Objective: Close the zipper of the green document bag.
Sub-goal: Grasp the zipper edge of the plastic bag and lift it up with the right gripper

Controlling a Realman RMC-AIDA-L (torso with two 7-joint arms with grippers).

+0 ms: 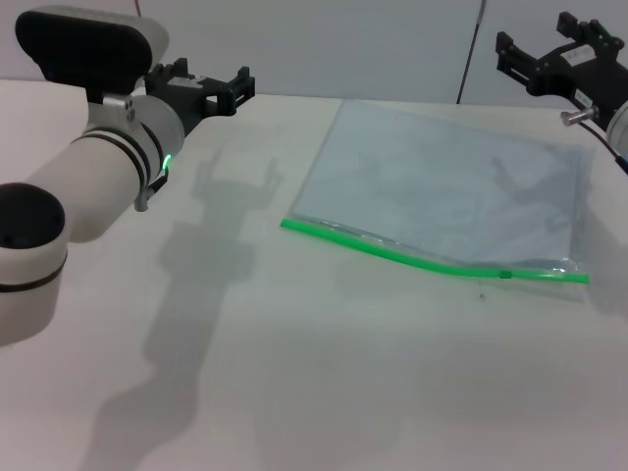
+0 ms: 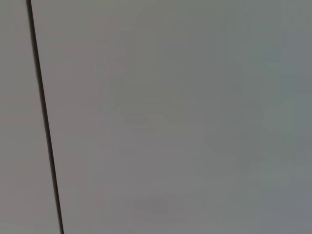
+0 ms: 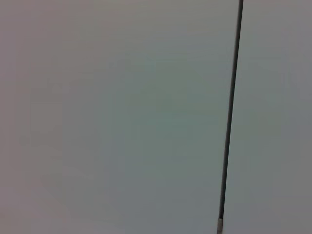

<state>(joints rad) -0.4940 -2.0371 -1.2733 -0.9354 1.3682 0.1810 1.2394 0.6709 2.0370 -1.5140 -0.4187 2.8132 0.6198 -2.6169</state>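
Note:
The green document bag (image 1: 446, 186) lies flat on the white table (image 1: 294, 373), right of centre in the head view. Its zipper (image 1: 392, 251) runs along the near long edge as a bright green strip, and the small slider (image 1: 505, 274) sits near that strip's right end. My left gripper (image 1: 238, 88) hangs open in the air at the far left, well away from the bag. Raised above the bag's far right corner, my right gripper (image 1: 533, 34) is open too. Neither touches the bag. Both wrist views show only a plain wall.
A grey wall (image 1: 373, 39) with a dark vertical seam (image 1: 471, 49) rises behind the table. The left arm casts a shadow on the tabletop left of the bag.

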